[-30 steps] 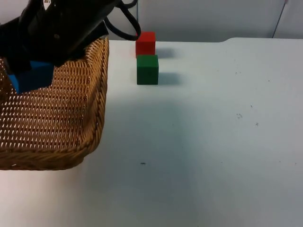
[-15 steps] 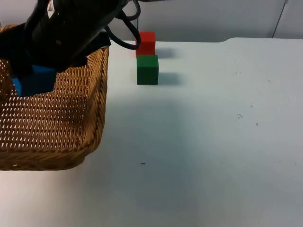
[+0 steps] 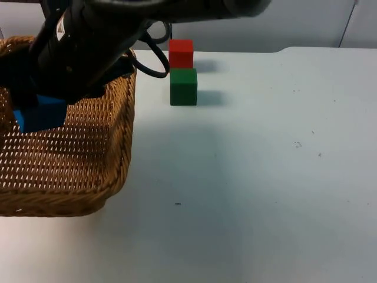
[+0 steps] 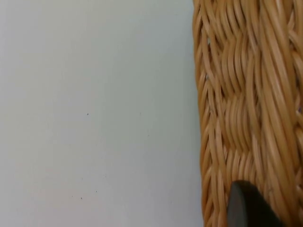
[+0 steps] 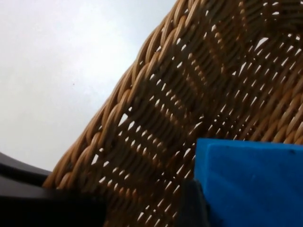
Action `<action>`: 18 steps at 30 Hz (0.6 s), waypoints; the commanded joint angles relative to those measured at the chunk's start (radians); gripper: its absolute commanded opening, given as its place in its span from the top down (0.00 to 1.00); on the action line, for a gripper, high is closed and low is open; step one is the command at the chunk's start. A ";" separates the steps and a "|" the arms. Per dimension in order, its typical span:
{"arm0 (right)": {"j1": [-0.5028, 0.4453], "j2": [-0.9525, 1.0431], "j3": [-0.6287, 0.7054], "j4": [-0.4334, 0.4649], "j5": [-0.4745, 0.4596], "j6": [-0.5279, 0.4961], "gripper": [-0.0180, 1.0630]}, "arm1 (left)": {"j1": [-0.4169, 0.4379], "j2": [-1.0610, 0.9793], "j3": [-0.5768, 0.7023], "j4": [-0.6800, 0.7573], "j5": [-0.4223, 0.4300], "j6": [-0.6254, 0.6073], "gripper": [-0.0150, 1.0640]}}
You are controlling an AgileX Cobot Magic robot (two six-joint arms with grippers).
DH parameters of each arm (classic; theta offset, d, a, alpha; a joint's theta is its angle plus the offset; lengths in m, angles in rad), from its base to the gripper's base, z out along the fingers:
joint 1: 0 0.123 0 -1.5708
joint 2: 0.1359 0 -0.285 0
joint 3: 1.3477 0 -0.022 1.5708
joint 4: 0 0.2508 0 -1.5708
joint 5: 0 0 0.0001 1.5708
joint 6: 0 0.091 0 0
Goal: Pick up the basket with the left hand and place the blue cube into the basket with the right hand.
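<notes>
The right gripper point(image 3: 35, 109) is pinching the cube point(image 3: 40, 113) over the basket point(image 3: 88, 153), which is sitting lifted at the table's point(image 3: 265, 177) left edge. Release means straight down. The left gripper point(image 4: 248, 208) is hugging the rim; its grip is unclear, fingertips mostly hidden.

A lab bench — bare white table point(image 3: 265, 177), grey partition wall point(image 3: 265, 23), coloured test cubes point(image 3: 183, 86)
</notes>
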 commanded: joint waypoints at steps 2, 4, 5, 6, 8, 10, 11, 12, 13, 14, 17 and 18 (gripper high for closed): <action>-0.019 0.017 0.010 -0.068 0.067 -0.026 0.32 | -0.001 -0.016 -0.002 -0.047 0.020 -0.010 0.99; -0.019 0.015 0.010 -0.070 0.073 -0.028 0.23 | -0.001 -0.016 -0.002 -0.047 0.020 -0.010 0.99; -0.019 0.010 0.010 -0.070 0.073 -0.029 0.19 | -0.001 -0.016 -0.002 -0.047 0.020 -0.010 0.99; -0.019 0.006 0.010 -0.070 0.074 -0.032 0.17 | -0.001 -0.016 -0.002 -0.047 0.020 -0.010 0.99; -0.019 -0.006 0.010 -0.070 0.074 -0.032 0.16 | -0.001 -0.016 -0.002 -0.047 0.020 -0.010 0.99; -0.019 -0.013 0.010 -0.070 0.074 -0.032 0.16 | -0.001 -0.016 -0.002 -0.047 0.022 -0.013 0.99; -0.019 -0.024 0.010 -0.070 0.072 -0.032 0.16 | -0.001 -0.016 -0.002 -0.047 0.022 -0.014 0.99; -0.019 -0.033 0.010 -0.070 0.070 -0.032 0.16 | -0.001 -0.016 -0.002 -0.047 0.022 -0.014 0.99; -0.019 -0.040 0.010 -0.072 0.070 -0.035 0.16 | -0.001 -0.016 -0.002 -0.047 0.022 -0.014 0.99; -0.019 -0.049 0.010 -0.074 0.070 -0.034 0.16 | -0.001 -0.016 -0.002 -0.047 0.022 -0.014 0.99; -0.019 -0.080 0.010 -0.074 0.072 -0.037 0.16 | -0.001 -0.016 -0.002 -0.047 0.024 -0.014 0.99; -0.019 -0.092 0.010 -0.074 0.074 -0.039 0.16 | -0.001 -0.016 -0.002 -0.047 0.024 -0.014 0.99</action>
